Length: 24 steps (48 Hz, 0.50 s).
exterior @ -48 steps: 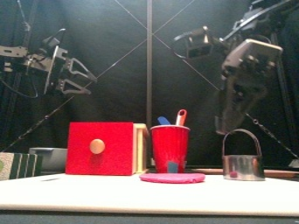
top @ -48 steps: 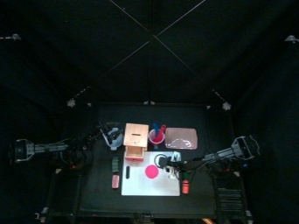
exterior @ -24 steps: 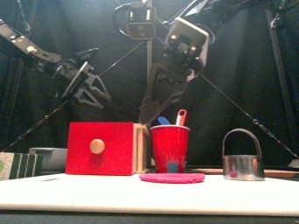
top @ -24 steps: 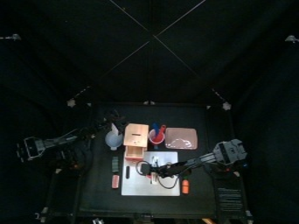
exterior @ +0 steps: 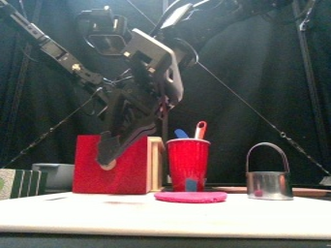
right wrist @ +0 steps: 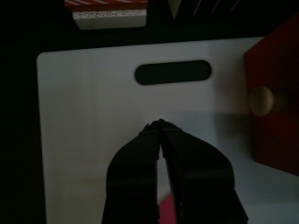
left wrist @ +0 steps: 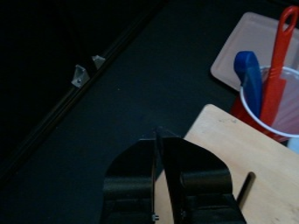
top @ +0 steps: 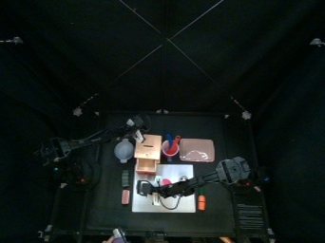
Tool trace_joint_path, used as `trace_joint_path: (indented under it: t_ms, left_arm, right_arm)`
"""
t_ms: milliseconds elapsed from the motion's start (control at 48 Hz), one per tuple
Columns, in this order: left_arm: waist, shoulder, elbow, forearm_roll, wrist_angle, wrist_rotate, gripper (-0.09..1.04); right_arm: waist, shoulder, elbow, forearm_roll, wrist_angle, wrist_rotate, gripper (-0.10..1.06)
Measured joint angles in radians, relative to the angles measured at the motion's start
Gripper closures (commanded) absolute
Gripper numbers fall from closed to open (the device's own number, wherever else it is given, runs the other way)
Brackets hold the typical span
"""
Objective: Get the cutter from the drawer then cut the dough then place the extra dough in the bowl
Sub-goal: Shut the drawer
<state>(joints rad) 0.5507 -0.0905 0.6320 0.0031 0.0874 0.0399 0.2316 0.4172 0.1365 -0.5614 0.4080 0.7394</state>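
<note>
Cutter (exterior: pixel 268 174) is already out on the board (right wrist: pixel 82 114), right of the dough (exterior: pixel 191 196). The right gripper (right wrist: pixel 156 129) has swung away from it, jaws together, and is now low over the board, short of the drawer (exterior: pixel 85 179) knob (right wrist: pixel 267 99). The left gripper (left wrist: pixel 160 140), jaws also together, has slid over the box (left wrist: pixel 233 131). Cutting looks postponed; drawer business first, I'd say.

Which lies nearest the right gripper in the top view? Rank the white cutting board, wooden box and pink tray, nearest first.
1. White cutting board: directly under the right gripper.
2. Wooden box: just behind it.
3. Pink tray: back right, farthest.
</note>
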Motion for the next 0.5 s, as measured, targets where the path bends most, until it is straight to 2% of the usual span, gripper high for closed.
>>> trace_joint_path:
  t_ms: [250,500]
  left_arm:
    - [-0.002,0.127,-0.144,0.140,0.209,0.000,0.53]
    - [-0.002,0.222,-0.249,0.198,0.316,0.000,0.53]
  right_arm:
    - [-0.003,0.028,-0.026,0.003,0.000,0.000,0.78]
    - [-0.037,0.049,-0.058,0.002,0.002,-0.006,0.78]
